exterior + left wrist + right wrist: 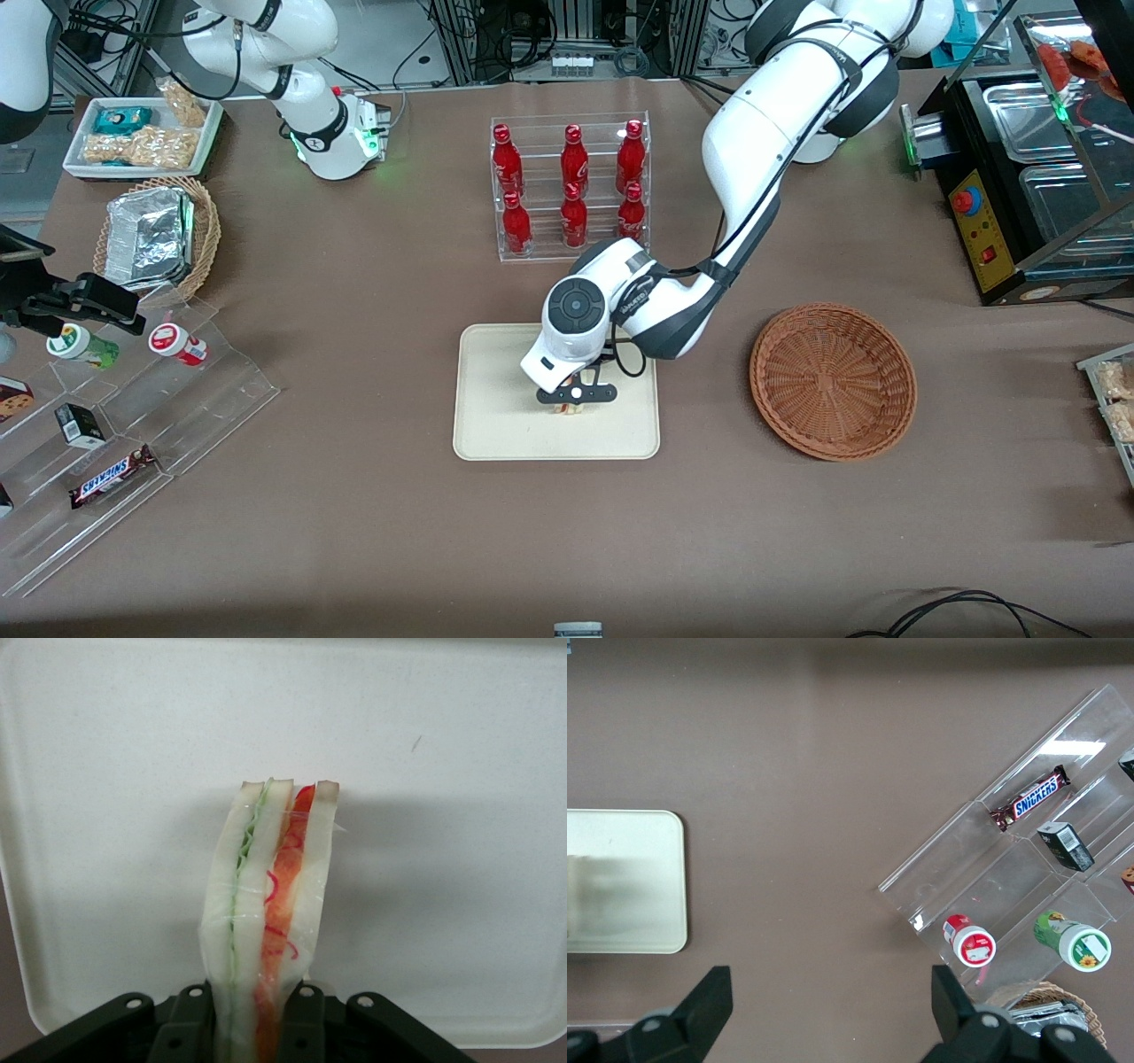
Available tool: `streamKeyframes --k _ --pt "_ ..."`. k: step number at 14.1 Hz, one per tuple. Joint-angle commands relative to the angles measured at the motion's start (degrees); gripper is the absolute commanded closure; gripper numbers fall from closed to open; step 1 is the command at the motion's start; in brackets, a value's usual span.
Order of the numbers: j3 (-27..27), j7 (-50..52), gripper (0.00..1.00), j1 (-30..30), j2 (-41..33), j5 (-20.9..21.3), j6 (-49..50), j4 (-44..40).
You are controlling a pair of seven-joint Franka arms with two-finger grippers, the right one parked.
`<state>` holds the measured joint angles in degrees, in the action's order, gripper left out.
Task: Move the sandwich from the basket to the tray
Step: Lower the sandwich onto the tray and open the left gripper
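Note:
My left gripper [574,403] hangs low over the middle of the cream tray [487,425], shut on the sandwich [572,409]. In the left wrist view the sandwich [270,904] stands between the black fingers [189,1019], a wrapped wedge of white bread with a green layer and an orange-red layer, pointing at the tray floor [461,859]. Whether it touches the tray I cannot tell. The reddish-brown wicker basket [833,381] sits empty beside the tray, toward the working arm's end of the table.
A clear rack of red bottles [571,186] stands farther from the front camera than the tray. A clear stepped display [124,425] with snacks, a tan basket of foil containers [159,235] and a white snack tray [142,133] lie toward the parked arm's end. A black appliance [1028,177] stands past the basket.

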<state>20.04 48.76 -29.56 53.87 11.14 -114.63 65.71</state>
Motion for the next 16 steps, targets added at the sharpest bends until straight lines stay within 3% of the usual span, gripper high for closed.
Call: streamKeyframes --k 1,3,5,6,7,9,10,11,16 --pt "-0.53 1.34 0.69 -0.94 0.97 0.91 0.64 -2.16" --pt "-0.53 2.99 0.56 -0.94 0.97 0.91 0.64 -2.16" --pt "-0.53 4.5 0.54 -0.85 0.71 0.91 0.73 -2.07" --pt "-0.53 4.76 0.36 -0.76 0.62 0.82 0.73 -2.07" --pt "-0.53 4.85 0.27 -0.76 0.44 0.9 0.73 -2.07" --pt "-0.62 5.64 0.23 -0.59 -0.26 0.91 0.99 -2.07" --pt "-0.53 5.9 0.07 -0.06 -1.57 0.64 1.51 -2.07" --pt "-0.44 5.99 0.0 1.25 -3.67 -0.05 3.17 -1.64" --pt "-0.09 0.48 0.0 9.07 -15.09 -7.0 17.39 -1.28"
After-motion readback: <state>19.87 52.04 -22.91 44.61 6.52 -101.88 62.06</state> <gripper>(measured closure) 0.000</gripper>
